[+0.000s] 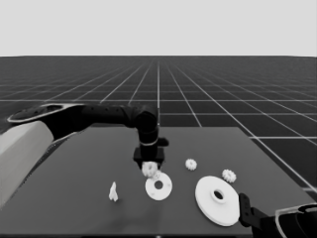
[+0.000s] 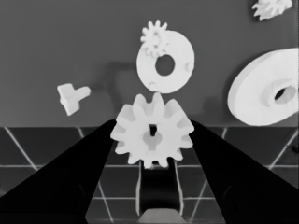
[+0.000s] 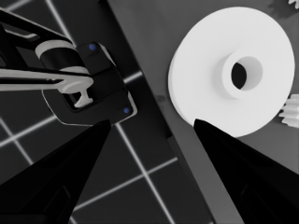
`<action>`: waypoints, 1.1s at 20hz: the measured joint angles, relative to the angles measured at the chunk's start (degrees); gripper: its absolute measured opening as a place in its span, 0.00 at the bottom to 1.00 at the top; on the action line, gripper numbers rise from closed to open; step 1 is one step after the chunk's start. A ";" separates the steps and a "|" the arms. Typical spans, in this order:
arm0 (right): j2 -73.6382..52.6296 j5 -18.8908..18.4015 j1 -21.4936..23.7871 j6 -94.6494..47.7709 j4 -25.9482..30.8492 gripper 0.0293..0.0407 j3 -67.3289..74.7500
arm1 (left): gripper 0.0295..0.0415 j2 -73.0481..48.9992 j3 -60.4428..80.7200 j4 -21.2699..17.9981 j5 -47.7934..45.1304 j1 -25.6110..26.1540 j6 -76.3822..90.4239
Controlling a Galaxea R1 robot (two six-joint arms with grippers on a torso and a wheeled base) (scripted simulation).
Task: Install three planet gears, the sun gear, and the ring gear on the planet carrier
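Here the left tool (image 1: 149, 167) is hanging over the middle of the bench (image 1: 74, 183), just above the far-left rim of the smaller round part (image 1: 159, 186), and is clamping a toothed gear (image 2: 152, 135) by its rim between the two fingers. In the left wrist view a second gear (image 2: 155, 38) is already sitting on the smaller round part, beside the centre hole. Two more gears are lying loose: one (image 1: 191, 164) behind the smaller round part, one (image 1: 229, 175) just beyond the larger round part (image 1: 217, 200), which is lying flat towards the bench's right end. A thin white piece (image 1: 113, 192) is standing to the left, well apart from the rest.

So the count is running to four gears, two round parts and one thin piece.

The gears are looking rigid and light, and their teeth are giving the fingers little flat surface, so a grip across opposite sides of the rim, as here, is probably the steadiest. The larger round part is looking thick and heavier; its outer edge or the raised collar round its hole seems the likeliest hold.

The right tool (image 3: 152, 128) is waiting at the bench's near right corner, fingers spread wide and holding nothing.
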 joint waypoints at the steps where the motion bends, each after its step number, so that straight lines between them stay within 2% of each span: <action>1: 0.00 0.00 0.00 0.00 0.00 0.81 0.00 | 0.14 0.48 -0.53 0.00 0.00 0.00 0.05; 3: 0.00 0.00 0.00 0.00 0.00 0.81 0.00 | 0.14 0.92 -1.04 0.01 0.01 0.01 0.10; 4: 0.00 0.00 0.00 0.00 0.00 0.81 0.00 | 0.14 0.90 -0.76 10.53 0.96 8.73 -0.36; 5: 0.00 0.00 0.00 0.00 0.00 0.81 0.00 | 0.14 1.13 -2.40 16.84 1.39 16.16 1.17; 6: 0.00 0.00 0.00 0.00 0.00 0.81 0.00 | 0.14 1.41 -4.52 20.35 1.15 20.16 2.99; 7: 0.00 0.00 0.00 0.00 0.00 0.81 0.00 | 0.14 1.65 -6.15 22.27 0.75 22.27 4.30; 9: 0.00 0.00 0.00 0.00 0.00 0.81 0.00 | 0.14 1.95 -7.89 23.97 0.18 24.03 5.62; 13: 0.00 0.00 0.00 0.00 0.00 0.81 0.00 | 0.14 2.11 -8.72 24.73 -0.13 24.74 6.23; 15: 0.00 0.00 0.00 0.00 0.00 0.81 0.00 | 0.63 2.12 -8.79 24.80 -0.16 24.80 6.29; 16: 0.00 0.00 0.00 0.00 0.00 0.81 0.00 | 0.71 2.13 -8.80 24.81 -0.17 24.81 6.30; 22: 0.00 0.00 0.00 0.00 0.00 0.81 0.00 | 0.74 2.13 -8.83 24.83 -0.18 24.82 6.31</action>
